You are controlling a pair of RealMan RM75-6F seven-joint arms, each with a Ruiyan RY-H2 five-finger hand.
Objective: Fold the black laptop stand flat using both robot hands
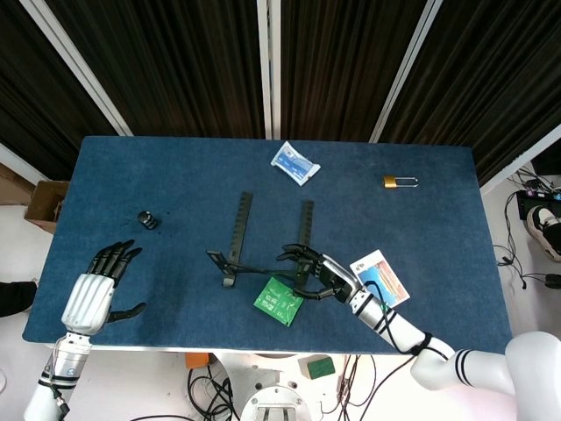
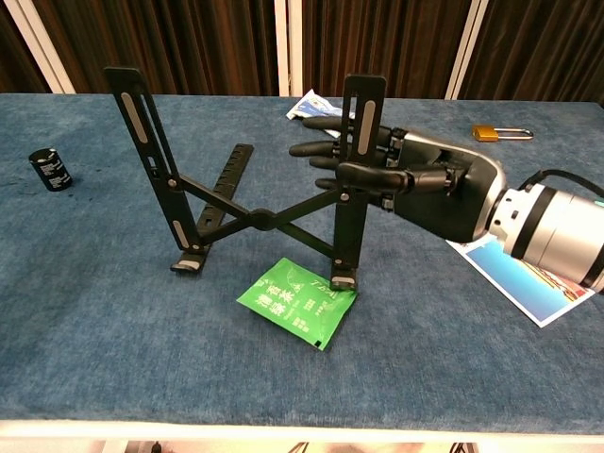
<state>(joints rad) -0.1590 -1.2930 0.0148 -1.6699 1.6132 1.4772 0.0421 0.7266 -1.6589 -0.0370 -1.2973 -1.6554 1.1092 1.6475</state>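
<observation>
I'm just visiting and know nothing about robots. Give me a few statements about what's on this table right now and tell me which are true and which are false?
1. The laptop stand already lies folded flat. False: it stands open, arms raised.
2. The right hand grips the stand's right upright. True.
3. The left hand holds the stand's other arm. False: it is apart from the stand, fingers spread, holding nothing.
4. A green packet lies at the stand's foot. True.
5. The padlock lies near the far right of the table. True.

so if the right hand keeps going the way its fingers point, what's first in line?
Probably the near upright bar of the laptop stand: the right hand has its fingers around that bar already, thumb in front, though actual contact is hard to confirm.
</observation>
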